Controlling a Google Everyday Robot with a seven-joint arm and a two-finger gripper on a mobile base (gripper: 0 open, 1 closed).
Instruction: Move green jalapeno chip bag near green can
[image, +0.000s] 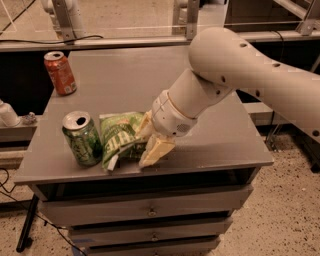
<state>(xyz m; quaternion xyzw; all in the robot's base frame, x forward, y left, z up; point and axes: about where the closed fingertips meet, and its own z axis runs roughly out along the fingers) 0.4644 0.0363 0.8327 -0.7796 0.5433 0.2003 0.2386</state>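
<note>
The green jalapeno chip bag (119, 138) lies crumpled on the grey table (210, 145) near its front edge. It lies right beside the green can (81, 138), which stands upright at the front left with its silver top open. My gripper (148, 140) is at the bag's right end, low over the table. Its cream fingers (156, 150) are open at the bag's edge. The white arm reaches in from the upper right and hides the table behind it.
An orange-red soda can (60, 72) stands at the table's back left corner. The table has drawers below its front edge (150, 212). A rail and metal posts (65, 20) run behind the table. A white bottle (7, 114) sits on a lower shelf at left.
</note>
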